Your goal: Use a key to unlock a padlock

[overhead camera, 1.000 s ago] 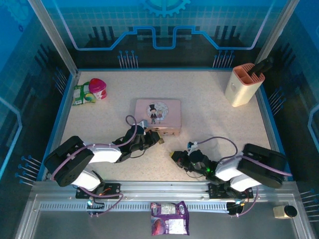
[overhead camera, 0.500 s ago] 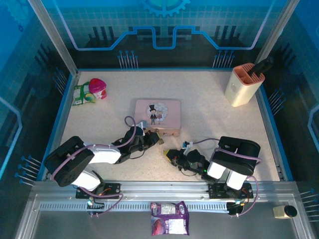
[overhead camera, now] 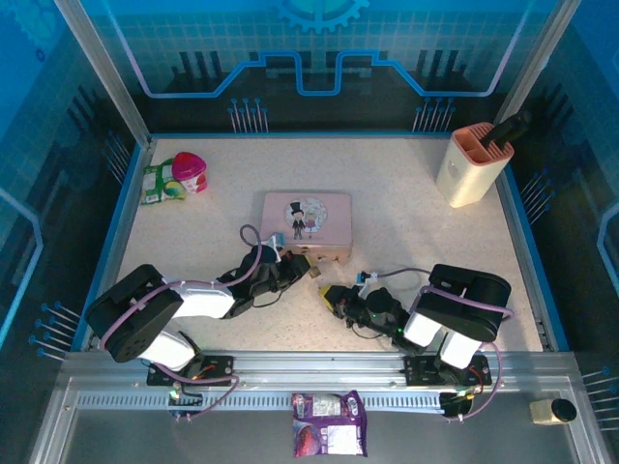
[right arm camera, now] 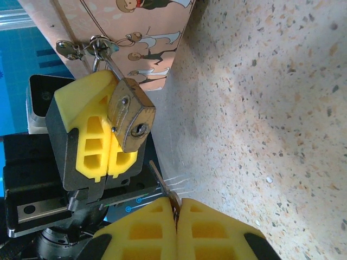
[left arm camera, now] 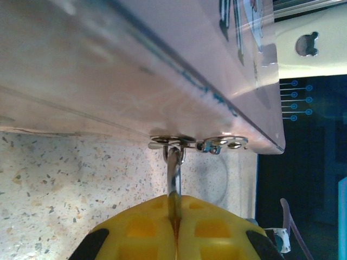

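The small brass padlock (right arm camera: 130, 115) hangs by its thin silver shackle (left arm camera: 174, 169) from the hasp on the front of the pink tin (overhead camera: 307, 220). My left gripper (left arm camera: 174, 205) is shut on the padlock from the side, and its yellow fingers (right arm camera: 89, 135) stand just behind the brass body. The keyhole faces the right wrist camera. My right gripper (right arm camera: 176, 208) is shut on the key (right arm camera: 161, 184). The key's blade points up at the padlock and stops a short gap below the keyhole. From above, the two grippers (overhead camera: 298, 265) (overhead camera: 334, 298) meet just in front of the tin.
A cream holder (overhead camera: 472, 166) with a dark tool stands at the back right. Pink and green items (overhead camera: 179, 176) lie at the back left. A purple packet (overhead camera: 329, 435) rests on the front rail. Speckled table (overhead camera: 416, 242) lies right of the tin.
My right arm has swung its gripper and key leftward, closer to the padlock, with its elbow folding up. The left gripper has stayed at the padlock.
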### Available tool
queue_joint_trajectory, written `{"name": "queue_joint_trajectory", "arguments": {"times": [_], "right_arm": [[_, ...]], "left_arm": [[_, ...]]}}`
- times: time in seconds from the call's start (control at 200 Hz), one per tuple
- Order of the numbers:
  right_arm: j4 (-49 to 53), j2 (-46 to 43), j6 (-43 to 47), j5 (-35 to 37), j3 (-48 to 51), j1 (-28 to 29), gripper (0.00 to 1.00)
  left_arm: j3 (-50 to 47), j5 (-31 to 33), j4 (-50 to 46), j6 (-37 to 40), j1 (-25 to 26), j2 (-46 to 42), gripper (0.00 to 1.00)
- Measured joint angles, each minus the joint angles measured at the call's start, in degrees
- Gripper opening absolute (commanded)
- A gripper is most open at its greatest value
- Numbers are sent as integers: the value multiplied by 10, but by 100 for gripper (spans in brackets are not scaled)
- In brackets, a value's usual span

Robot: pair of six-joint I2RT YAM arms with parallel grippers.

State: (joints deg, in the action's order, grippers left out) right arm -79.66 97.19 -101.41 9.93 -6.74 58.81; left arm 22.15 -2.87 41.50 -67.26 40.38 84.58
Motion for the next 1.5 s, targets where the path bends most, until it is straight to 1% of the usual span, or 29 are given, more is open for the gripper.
{"name": "queue_joint_trajectory", "arguments": {"times": [1.276, 1.501], "right_arm": [[-5, 5, -28, 0, 0, -8, 0], [-5, 7, -30, -1, 0, -16, 0]], "left_arm": [[-24, 1, 31, -15, 5, 0, 0], [-27, 1, 39, -18, 6, 0, 0]]}}
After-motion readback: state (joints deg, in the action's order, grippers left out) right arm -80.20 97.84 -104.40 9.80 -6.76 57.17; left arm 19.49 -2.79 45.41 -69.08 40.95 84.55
